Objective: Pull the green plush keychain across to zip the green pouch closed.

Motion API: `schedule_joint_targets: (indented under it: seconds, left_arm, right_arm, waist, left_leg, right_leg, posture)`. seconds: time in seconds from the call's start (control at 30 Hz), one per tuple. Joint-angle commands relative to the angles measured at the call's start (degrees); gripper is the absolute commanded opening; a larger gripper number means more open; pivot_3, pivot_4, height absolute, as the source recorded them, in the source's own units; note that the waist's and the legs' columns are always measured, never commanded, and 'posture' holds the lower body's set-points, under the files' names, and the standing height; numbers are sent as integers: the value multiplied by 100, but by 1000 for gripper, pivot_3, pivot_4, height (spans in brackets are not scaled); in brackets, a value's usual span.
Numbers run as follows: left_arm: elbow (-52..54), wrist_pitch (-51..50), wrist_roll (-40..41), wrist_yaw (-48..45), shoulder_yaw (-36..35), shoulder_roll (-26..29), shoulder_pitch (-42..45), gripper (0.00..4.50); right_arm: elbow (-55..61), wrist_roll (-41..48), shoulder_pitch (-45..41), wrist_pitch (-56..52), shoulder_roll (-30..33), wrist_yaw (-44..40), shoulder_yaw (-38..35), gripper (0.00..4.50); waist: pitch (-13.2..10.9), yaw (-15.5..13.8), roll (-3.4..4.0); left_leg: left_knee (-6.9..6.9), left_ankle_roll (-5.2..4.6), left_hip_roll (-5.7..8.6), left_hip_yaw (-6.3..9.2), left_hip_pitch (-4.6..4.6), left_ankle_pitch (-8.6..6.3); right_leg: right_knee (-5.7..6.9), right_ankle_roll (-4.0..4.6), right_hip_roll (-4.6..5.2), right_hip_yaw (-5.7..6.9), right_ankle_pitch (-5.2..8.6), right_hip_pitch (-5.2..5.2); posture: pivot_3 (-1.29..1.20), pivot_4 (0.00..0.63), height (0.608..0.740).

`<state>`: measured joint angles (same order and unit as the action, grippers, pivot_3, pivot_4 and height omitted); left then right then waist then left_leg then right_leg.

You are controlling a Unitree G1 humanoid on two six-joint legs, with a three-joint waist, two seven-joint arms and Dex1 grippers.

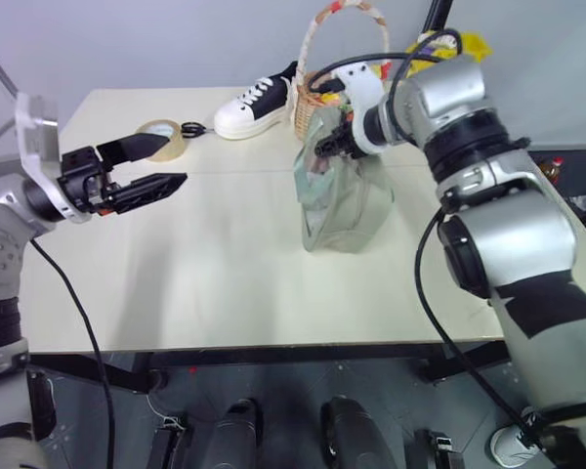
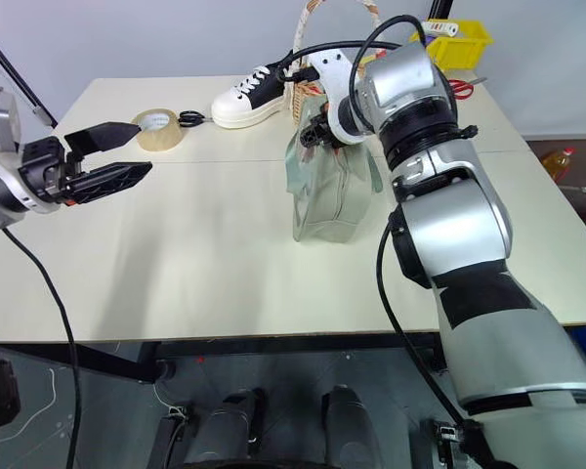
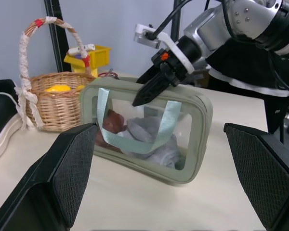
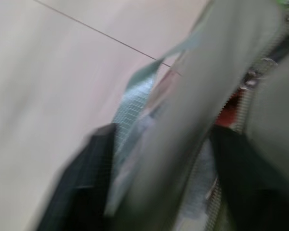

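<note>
The green pouch (image 1: 347,210) stands upright mid-table, its clear window (image 3: 149,134) showing cloth items inside and a pale strap (image 3: 166,122) hanging over it. My right gripper (image 3: 140,98) points down onto the pouch's top edge. In the right wrist view its dark fingers (image 4: 86,183) sit on either side of the pouch's top wall (image 4: 221,57), beside the zipper teeth, closing on the fabric. The green plush keychain is hidden. My left gripper (image 1: 174,159) hovers open over the table's left side, well away from the pouch and aimed toward it.
A wicker basket (image 1: 308,98) stands right behind the pouch, with a black-and-white shoe (image 1: 254,107) to its left. A tape roll (image 2: 159,132) and scissors (image 1: 193,129) lie near the left gripper. A yellow bin (image 2: 454,44) sits at the back right.
</note>
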<state>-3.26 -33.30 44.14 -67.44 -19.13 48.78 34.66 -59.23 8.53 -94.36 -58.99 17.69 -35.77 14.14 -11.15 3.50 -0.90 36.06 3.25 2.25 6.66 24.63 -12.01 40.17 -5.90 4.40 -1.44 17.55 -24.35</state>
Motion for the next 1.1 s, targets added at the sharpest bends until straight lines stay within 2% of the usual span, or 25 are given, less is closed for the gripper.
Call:
schedule_joint_targets:
  seconds: [0.03,0.07,0.1,0.17,0.3,0.43,0.57,0.8,1.1]
  left_arm:
    - [161,57,73,13,-183,87,34,4500]
    - [160,61,72,10,-176,93,33,4500]
    - [150,66,67,6,-167,94,39,4500]
    - [132,76,56,-4,-150,97,52,4500]
    - [84,88,36,-46,-114,106,91,4500]
    - [22,106,7,-120,-52,107,129,4500]
    - [-37,112,-24,-185,-1,109,168,4500]
    - [-143,117,-108,-316,85,126,263,4500]
    - [-290,135,-233,-459,231,158,417,4500]
  right_arm:
    - [85,-150,-334,163,-50,-215,-104,644]
    - [143,-190,-344,184,-52,-289,-85,181]
    - [178,-227,-351,207,-55,-346,-75,82]
    - [272,-290,-354,243,-38,-534,-32,82]
    - [1540,-502,-10,1141,493,-2138,659,82]
    - [3559,-338,714,1518,1188,-3255,944,82]
    - [5272,-54,1555,1697,1573,-3790,925,82]
    - [6544,-130,2475,1935,1732,-3738,1025,82]
    - [6595,-465,2529,2140,1557,-3295,1093,82]
  waist:
    - [0,43,0]
    - [0,47,0]
    - [0,49,0]
    - [0,51,0]
    - [-2,55,3]
    - [0,50,0]
    - [1,54,-2]
    - [1,41,-2]
    - [1,45,-2]
  left_leg:
    - [0,0,0,0,0,0]
    - [-1,0,0,1,0,0]
    - [-1,0,0,1,0,0]
    - [-1,0,0,1,0,0]
    - [-1,0,0,1,6,0]
    - [3,0,-1,0,23,0]
    - [8,0,-4,6,26,0]
    - [16,3,-8,10,26,2]
    - [17,5,-8,10,26,3]
  right_leg:
    - [0,0,0,0,0,0]
    - [0,0,-1,0,0,0]
    - [0,0,-1,0,0,-1]
    - [0,0,0,0,0,-2]
    - [0,0,-2,0,0,-9]
    - [-2,-3,0,2,1,-21]
    - [-1,-3,-1,6,1,-20]
    - [4,-2,2,7,1,-18]
    - [4,-2,5,7,1,-16]
  posture:
    - [0,150,695]
    - [0,150,695]
    - [0,150,695]
    - [0,150,695]
    - [0,150,695]
    - [0,150,695]
    - [0,150,695]
    - [0,150,695]
    - [0,150,695]
